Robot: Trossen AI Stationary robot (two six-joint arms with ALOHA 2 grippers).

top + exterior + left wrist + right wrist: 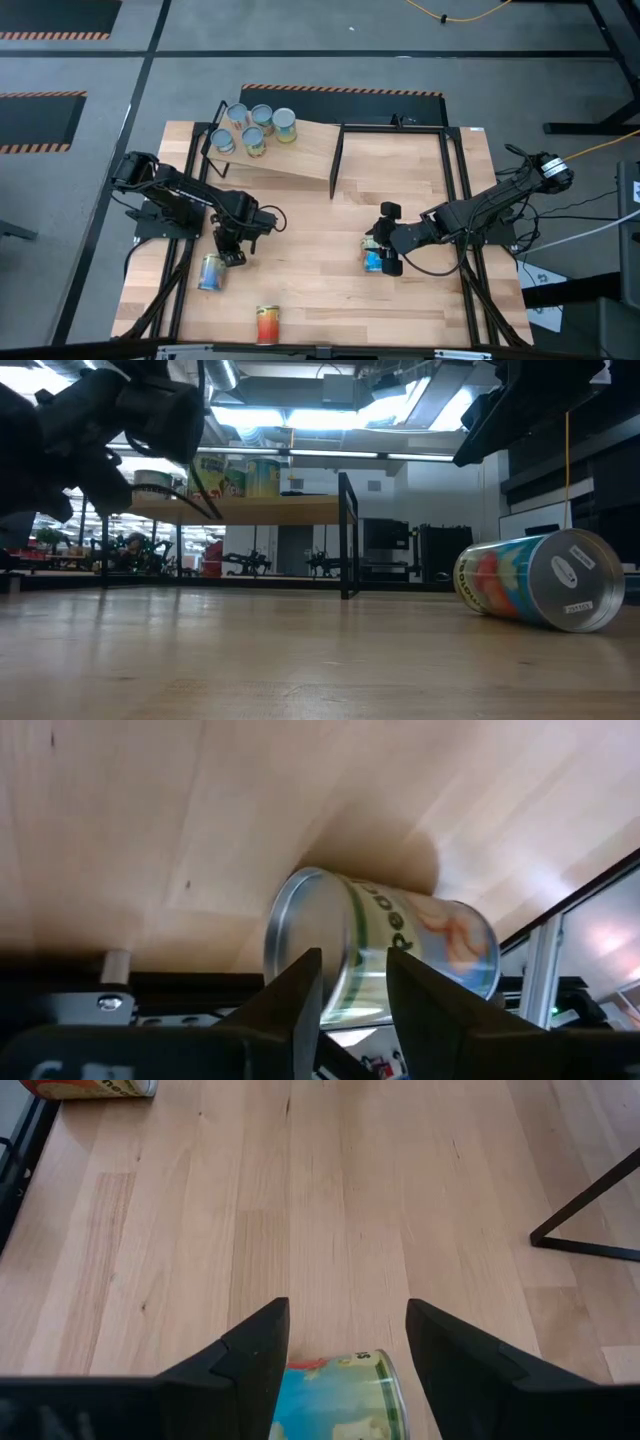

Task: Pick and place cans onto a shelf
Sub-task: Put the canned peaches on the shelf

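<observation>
**On the Counter: Two Hands at Two Lying Cans**

Across the wooden counter (330,290) three cans are seen lying on their sides, while five more cans (255,128) stand grouped on the raised end of the tilted plywood shelf (300,150), left of its black upright divider (337,160). The left hand (232,252) is poised just beside a yellow-and-blue can (211,271) near the counter's left edge; in the left wrist view its fingers (300,995) are shown slightly parted in front of that can (400,955), without gripping it. The right hand (386,240) is placed over a blue can (373,261) right of the counter's centre. In the right wrist view its fingers (250,1345) are spread to either side of the can (335,1400); whether the can is touched cannot be told. A red-orange can (267,324) is found apart from both hands, near the counter's front edge.
</observation>
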